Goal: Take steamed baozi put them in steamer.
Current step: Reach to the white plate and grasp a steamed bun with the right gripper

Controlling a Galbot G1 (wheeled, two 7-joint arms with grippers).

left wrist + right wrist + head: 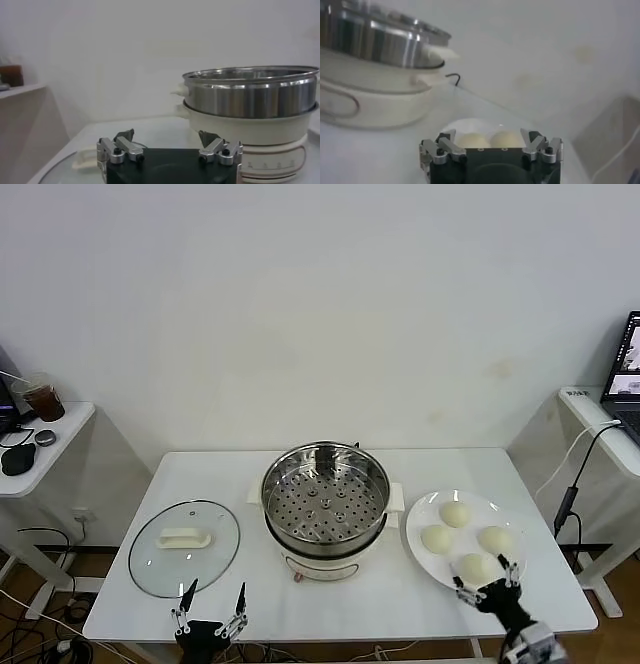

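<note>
The steamer [325, 504] stands mid-table, its perforated tray empty. Four cream-white baozi lie on a white plate [415, 524] to its right: one far [455, 514], one left [437, 538], one right [495, 538], one nearest [476, 567]. My right gripper [487, 579] is open at the plate's front edge, its fingertips well above the nearest baozi, holding nothing. In the right wrist view two baozi [472, 140] show just beyond the open gripper [490, 135], with the steamer [380, 40] farther off. My left gripper [212, 594] is open and empty at the table's front edge.
A flat glass lid [185, 546] with a white handle lies left of the steamer, just beyond my left gripper [166, 136]. The left wrist view shows the steamer's side [250, 100]. Side tables stand at both sides, with a laptop at the far right.
</note>
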